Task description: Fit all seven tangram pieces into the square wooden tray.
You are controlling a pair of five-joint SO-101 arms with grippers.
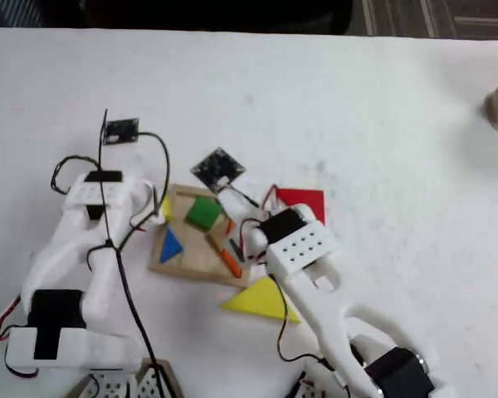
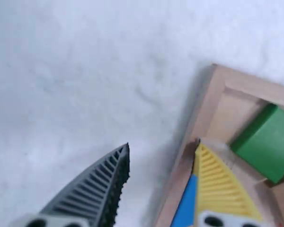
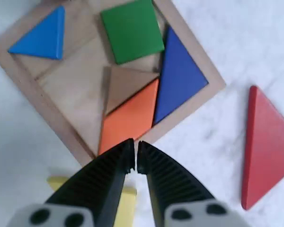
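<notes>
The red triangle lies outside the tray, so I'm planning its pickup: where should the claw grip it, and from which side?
Likely from straight above: the red triangle lies flat on the table, apart from the tray, so its edges are free. Pinch across a narrow tip.

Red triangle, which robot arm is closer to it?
Right. The right end effector sits by the tray edge beside the red triangle; the left end effector is across the tray.
</notes>
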